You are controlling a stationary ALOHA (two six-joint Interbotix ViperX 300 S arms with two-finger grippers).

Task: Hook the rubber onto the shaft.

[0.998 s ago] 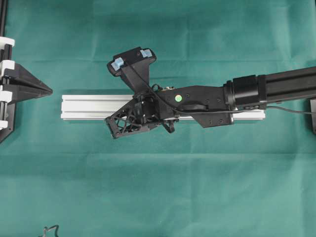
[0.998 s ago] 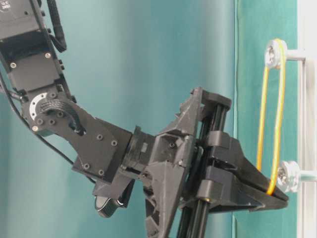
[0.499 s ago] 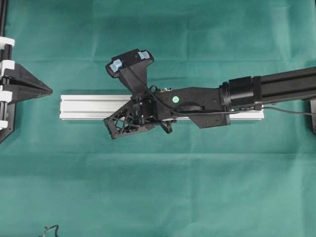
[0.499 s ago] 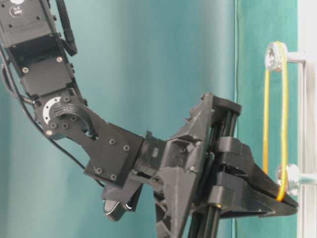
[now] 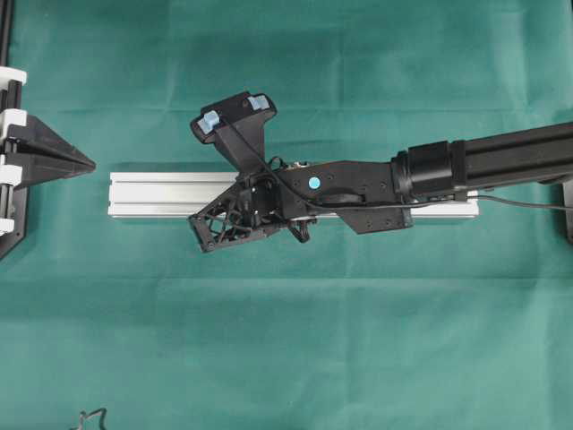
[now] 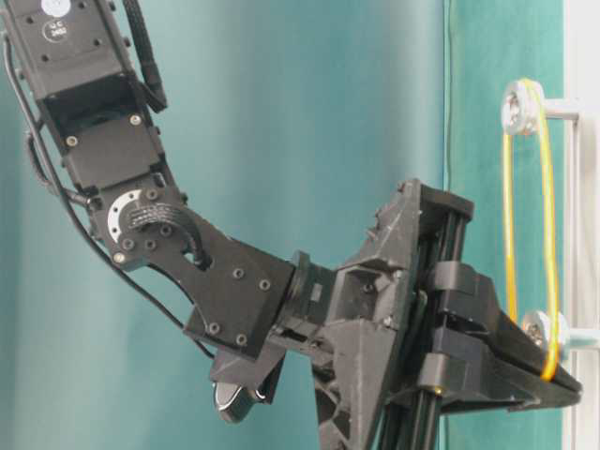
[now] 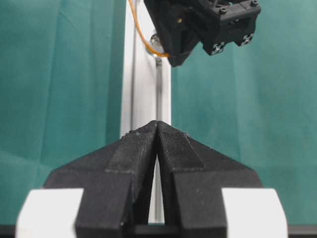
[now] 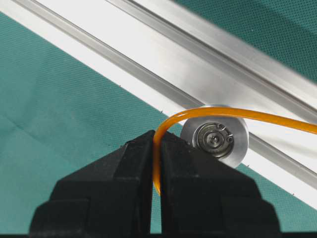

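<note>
**Orange band drawn taut beside a pulley on the rail**

A green cloth covers the bench [image 5: 286,358], and an aluminium rail [image 5: 161,195] lies lengthwise across its middle, well in from every edge. The right arm [image 5: 501,161] reaches in from the right edge of the bench and ends over the centre of the rail, where the right gripper [image 8: 155,148] is clamped on the rubber [image 8: 237,115], its jaws pressed together with the band pinched between them. The left gripper [image 7: 157,130] sits at the left edge of the bench, off the end of the rail, its jaws together and holding nothing.

The rubber is a thin, glossy orange band, translucent where light passes through it. In the table-level view it runs as two nearly parallel strands [image 6: 530,216], looped over the upper pulley [image 6: 517,107] and stretched down past the lower pulley [image 6: 541,327] to the gripper's tips. In the right wrist view it curves over the top of a round silver pulley [image 8: 214,135] with a bearing at its centre, bends sharply down at the pulley's left side and vanishes between the jaws. Whether the band sits in that pulley's groove or only lies against its rim cannot be told. Both pulleys stand on slim shafts fixed to the rail.
</note>
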